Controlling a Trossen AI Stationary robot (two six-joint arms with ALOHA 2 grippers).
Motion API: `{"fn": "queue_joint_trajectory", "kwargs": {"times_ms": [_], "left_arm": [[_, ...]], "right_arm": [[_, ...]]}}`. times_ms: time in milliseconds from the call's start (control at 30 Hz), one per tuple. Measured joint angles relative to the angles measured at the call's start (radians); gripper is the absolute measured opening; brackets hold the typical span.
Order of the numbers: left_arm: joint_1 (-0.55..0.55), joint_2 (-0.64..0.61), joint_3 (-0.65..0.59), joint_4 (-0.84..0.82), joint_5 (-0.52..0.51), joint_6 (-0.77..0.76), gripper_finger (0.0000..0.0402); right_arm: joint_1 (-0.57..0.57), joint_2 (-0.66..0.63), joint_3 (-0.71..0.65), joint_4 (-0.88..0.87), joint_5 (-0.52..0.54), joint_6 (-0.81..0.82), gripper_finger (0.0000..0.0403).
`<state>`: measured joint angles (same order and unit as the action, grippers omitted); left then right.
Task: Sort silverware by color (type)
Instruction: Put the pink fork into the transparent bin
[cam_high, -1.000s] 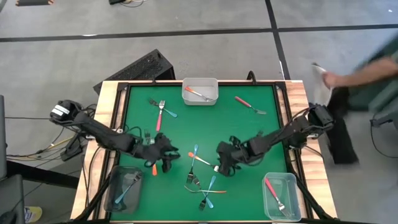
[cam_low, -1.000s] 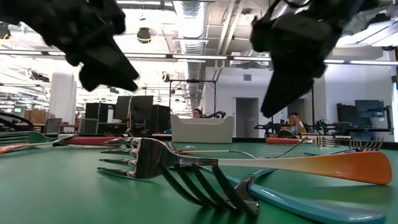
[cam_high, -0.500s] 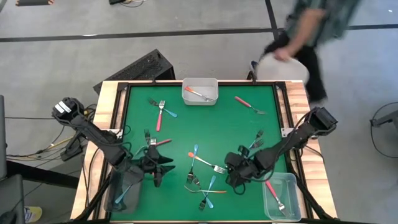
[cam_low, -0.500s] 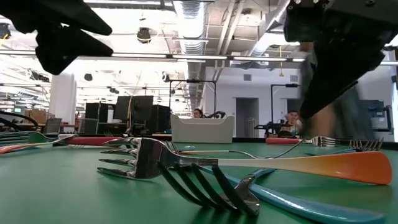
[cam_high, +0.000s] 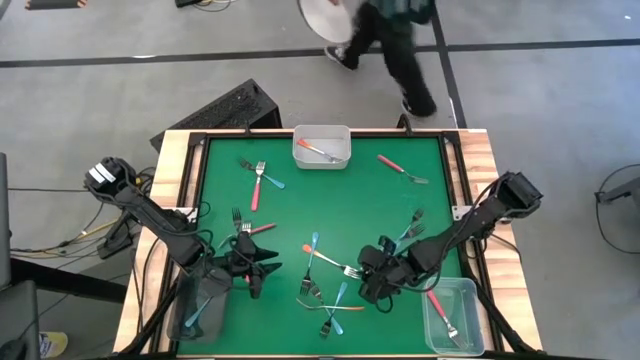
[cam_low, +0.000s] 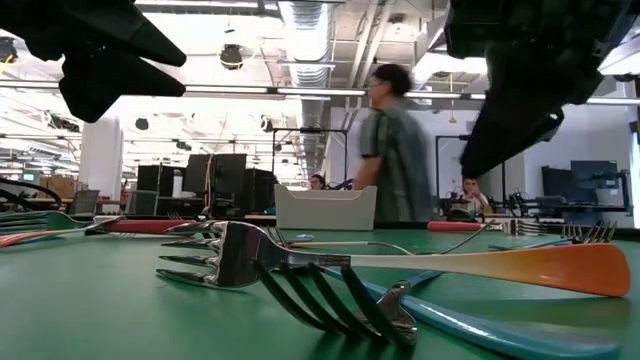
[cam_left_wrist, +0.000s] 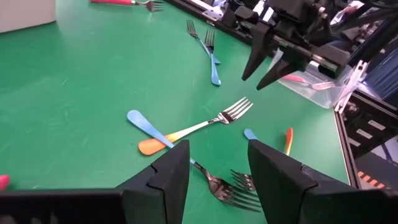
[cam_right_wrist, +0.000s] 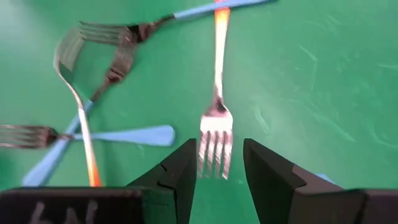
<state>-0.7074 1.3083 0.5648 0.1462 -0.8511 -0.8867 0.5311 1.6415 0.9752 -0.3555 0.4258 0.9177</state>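
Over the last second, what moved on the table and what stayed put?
Both arms pulled back toward the near edge: the left gripper toward the blue bin, the right gripper toward the red bin. Both are open and empty; nothing was picked up or released. Behind the table, a person walked from right to left. The forks and the bins did not move.

both arms reach low toward the table's middle; left hand (cam_high: 258, 272) and right hand (cam_high: 372, 283) empty, fingers parted.
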Motion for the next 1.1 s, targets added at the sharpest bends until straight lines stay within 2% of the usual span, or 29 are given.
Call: {"fn": "queue_joint_trajectory", "kwargs": {"times_ms": [167,400,600,700,767,933,1100], "left_arm": [[0.000,0.002,0.000,0.002,-0.011,-0.015,0.0150],[0.007,0.003,0.000,0.003,-0.057,-0.023,0.0150],[0.013,0.003,0.000,0.005,-0.009,-0.062,0.0150],[0.005,0.003,0.000,0.046,0.019,-0.098,0.0150],[-0.015,0.003,0.000,0.070,0.029,-0.068,0.0150],[-0.073,0.003,0.000,0.090,-0.027,-0.013,0.0150],[-0.127,0.003,0.000,0.115,-0.022,-0.001,0.0150]], "right_arm": [[-0.017,0.001,0.000,0.056,0.025,-0.031,0.0155],[-0.021,0.001,0.000,0.049,0.025,-0.063,0.0155],[-0.037,0.001,0.000,0.086,0.024,-0.053,0.0155],[-0.059,0.001,0.000,0.177,0.025,-0.020,0.0155],[-0.063,0.001,0.000,0.237,0.032,-0.033,0.0155],[-0.018,0.001,0.000,0.239,0.167,-0.034,0.0155],[0.035,0.001,0.000,0.247,0.204,0.046,0.0155]]}}
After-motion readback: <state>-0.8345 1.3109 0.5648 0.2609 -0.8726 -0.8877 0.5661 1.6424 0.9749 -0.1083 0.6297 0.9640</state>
